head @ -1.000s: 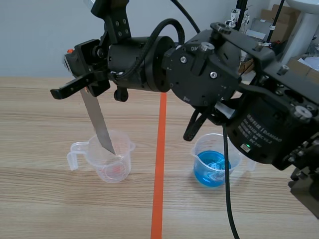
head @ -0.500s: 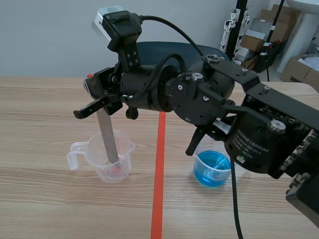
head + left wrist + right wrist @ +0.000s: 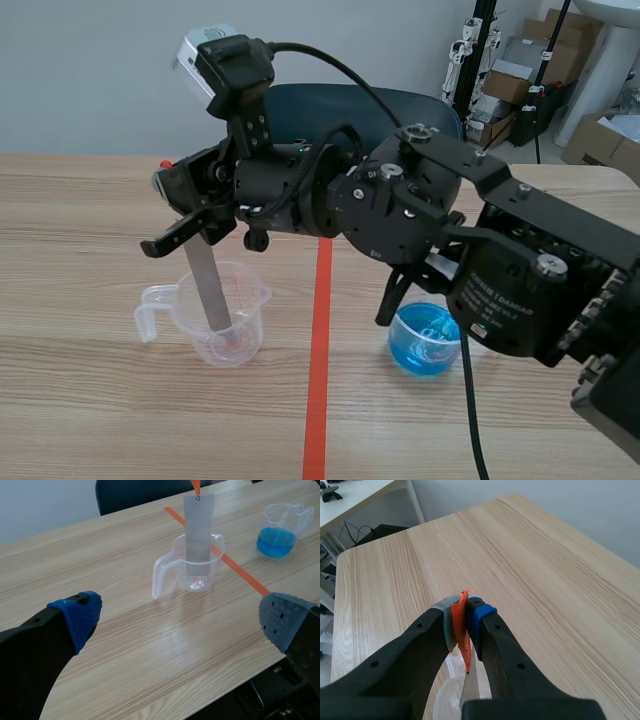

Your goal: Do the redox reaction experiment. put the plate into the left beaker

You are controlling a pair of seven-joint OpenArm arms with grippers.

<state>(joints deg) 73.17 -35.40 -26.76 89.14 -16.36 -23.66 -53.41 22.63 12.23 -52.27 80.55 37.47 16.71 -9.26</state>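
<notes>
Nearest the robot: left gripper (image 3: 180,622) well above the desk (image 3: 125,645), fingers spread wide, dotted pads well apart, nothing between them. Touches nothing.

Ahead of it and well apart: left beaker (image 3: 245,300), clear plastic with handle and spout, upright on the desk, just beside the orange tape line (image 3: 320,340) on the robot's left.

Inside that beaker: lower end of the plate (image 3: 208,285), a narrow grey metal strip. Hangs close to upright, slightly tilted, upper part well above the rim. Contact between its tip and the beaker's base: cannot tell.

On the other side of the tape line, at about the same depth: right beaker (image 3: 425,340), clear, holding blue liquid, partly hidden behind the right arm.

Above the left beaker: right gripper (image 3: 190,215), carried by the right arm, which reaches across from the robot's right and past the tape line. Closed on the plate by way of an orange tab (image 3: 461,625) at the strip's top end, pinched between the two pads in the right wrist view, with the strip hanging below the fingers.

Farthest back, beyond the desk: dark chair (image 3: 340,100) against the wall, and cardboard boxes (image 3: 520,70) to the robot's right.
</notes>
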